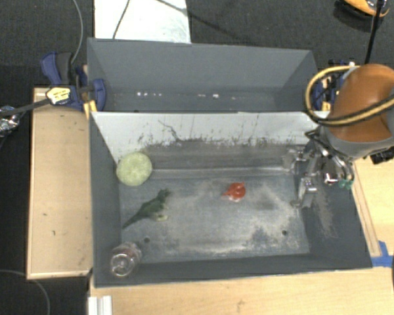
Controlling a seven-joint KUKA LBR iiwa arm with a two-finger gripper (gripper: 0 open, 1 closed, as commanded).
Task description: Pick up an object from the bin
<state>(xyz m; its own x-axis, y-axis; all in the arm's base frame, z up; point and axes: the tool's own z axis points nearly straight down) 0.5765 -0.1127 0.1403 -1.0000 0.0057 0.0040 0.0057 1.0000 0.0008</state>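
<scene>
Wrist carries a big rounded orange cover (369, 87), smooth and dome-like, underside a bit darker. A yellow cable (313, 96) loops round its view-left edge, w/ a black cable (354, 117) running alongside and across the cover's front. Bit of blue shows just behind the loop. Under the cover, toward view-right: black housing. Tool (306, 190) is bare silver-grey metal, blocky brackets & thin struts, dark gaps betw. parts. Small green spot on its view-right side.

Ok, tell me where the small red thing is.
In the camera view, the small red thing lies alone near the middle of the bin floor, with the gripper to its right and the green toy dinosaur to its left.
</scene>
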